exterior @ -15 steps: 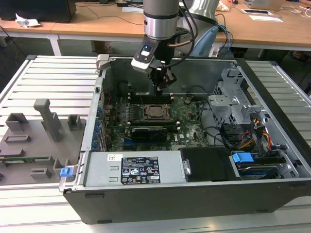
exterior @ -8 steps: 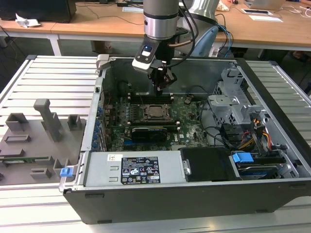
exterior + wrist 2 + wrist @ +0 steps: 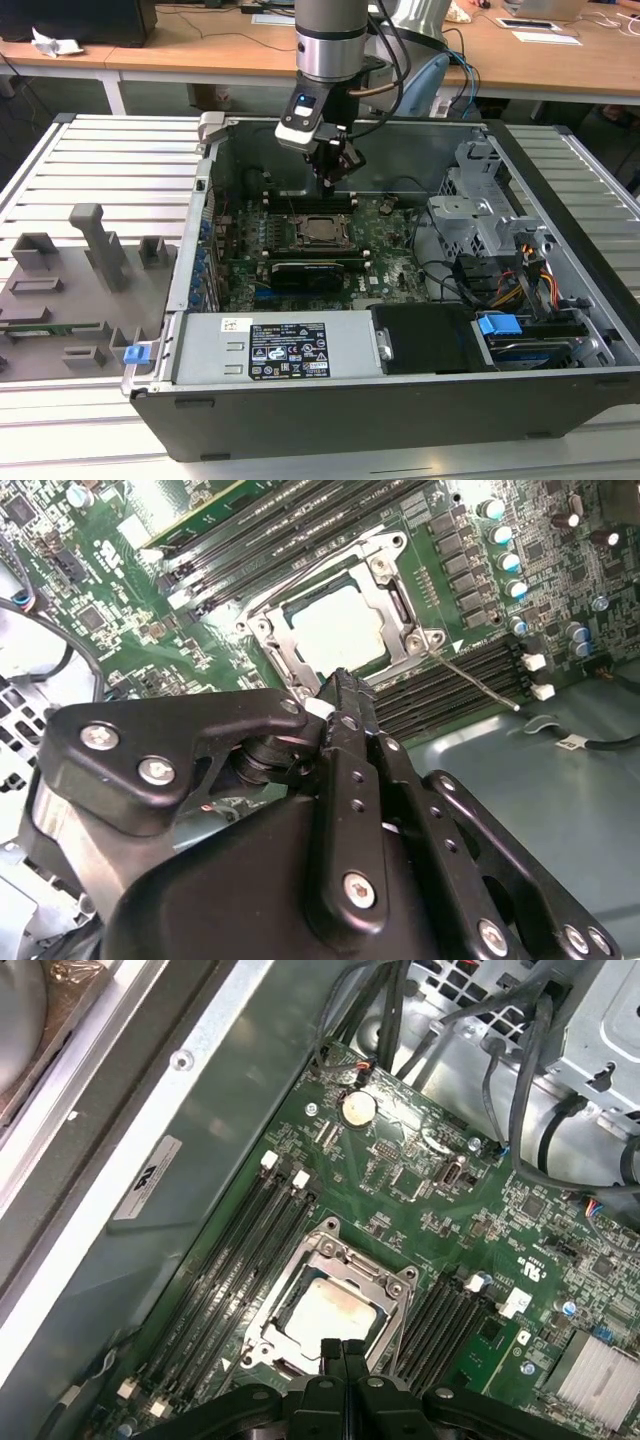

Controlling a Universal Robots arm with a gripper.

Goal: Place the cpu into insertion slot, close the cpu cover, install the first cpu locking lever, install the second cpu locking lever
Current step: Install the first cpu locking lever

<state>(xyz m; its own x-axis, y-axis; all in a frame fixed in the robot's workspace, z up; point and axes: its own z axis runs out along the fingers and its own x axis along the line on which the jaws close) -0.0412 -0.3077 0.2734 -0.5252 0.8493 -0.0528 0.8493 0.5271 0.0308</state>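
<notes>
- Find the cpu (image 3: 340, 630) seated flat and face-up in the insertion slot (image 3: 410, 640), mid-motherboard (image 3: 420, 1180), inside the open computer case (image 3: 400, 390) lying on the slatted table (image 3: 100, 160).
- Read step one as done.
- See the cpu cover (image 3: 397, 592) lying down over the chip, framing its pale face through the central window. Judge step two done as well, or close to it.
- Note one thin locking lever (image 3: 478, 683) angling away from a socket corner, out across the memory slots (image 3: 260, 1250). Looks unlatched, so count that lever as left to do.
- Cannot tell from either wrist view whether the other lever, along the opposite side of the frame, is hooked.
- Place the gripper (image 3: 340, 685) above the board toward the socket's far side, fingers pinched together with nothing seen between them. Cannot tell whether the tips touch the frame.
- On orientation: chip square, so no long axis to speak of. Lies level, metal face up, edges parallel to the memory slots flanking the socket on two sides.
- Take the free lever's length as running outward from the socket corner, crossing the slots at a slant.
</notes>
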